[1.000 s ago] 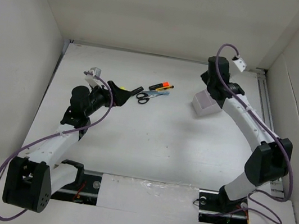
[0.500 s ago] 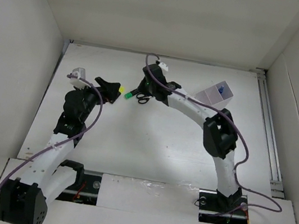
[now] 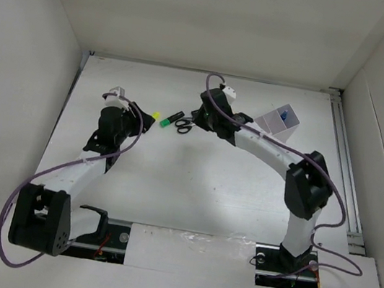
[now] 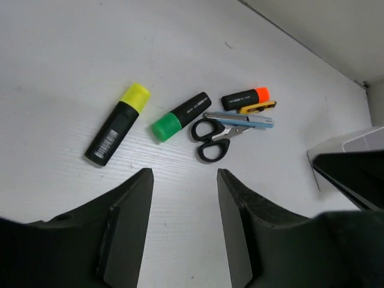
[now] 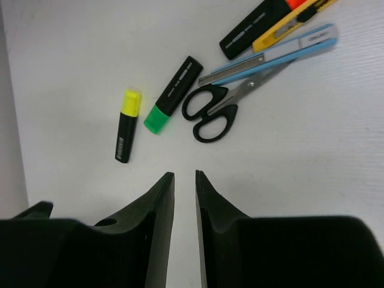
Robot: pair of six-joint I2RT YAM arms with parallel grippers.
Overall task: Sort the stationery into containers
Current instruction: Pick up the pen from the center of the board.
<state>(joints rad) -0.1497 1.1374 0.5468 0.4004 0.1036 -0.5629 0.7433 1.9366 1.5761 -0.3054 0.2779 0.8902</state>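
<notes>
The stationery lies in a loose cluster at the back of the table. It holds a yellow-capped marker (image 4: 117,133) (image 3: 156,116), a green-capped marker (image 4: 180,117) (image 5: 173,96), black-handled scissors (image 4: 213,135) (image 5: 213,111) (image 3: 184,127), an orange-capped marker (image 4: 245,98), a yellow cutter (image 4: 258,108) and a blue cutter (image 4: 243,120). My left gripper (image 4: 183,174) (image 3: 138,116) hovers left of the cluster, open and empty. My right gripper (image 5: 185,175) (image 3: 199,120) hovers just right of the scissors, its jaws a narrow gap apart with nothing between them. The white container (image 3: 279,121) stands back right with a blue-capped bottle (image 3: 283,115) inside.
White walls close in the table on the left, back and right. A metal rail (image 3: 345,168) runs along the right edge. The right arm (image 3: 265,145) arches across the table between the cluster and the container.
The right arm swung from the container over to the stationery and its jaws parted slightly. The left gripper drew back from the yellow-capped marker and its jaws narrowed.
</notes>
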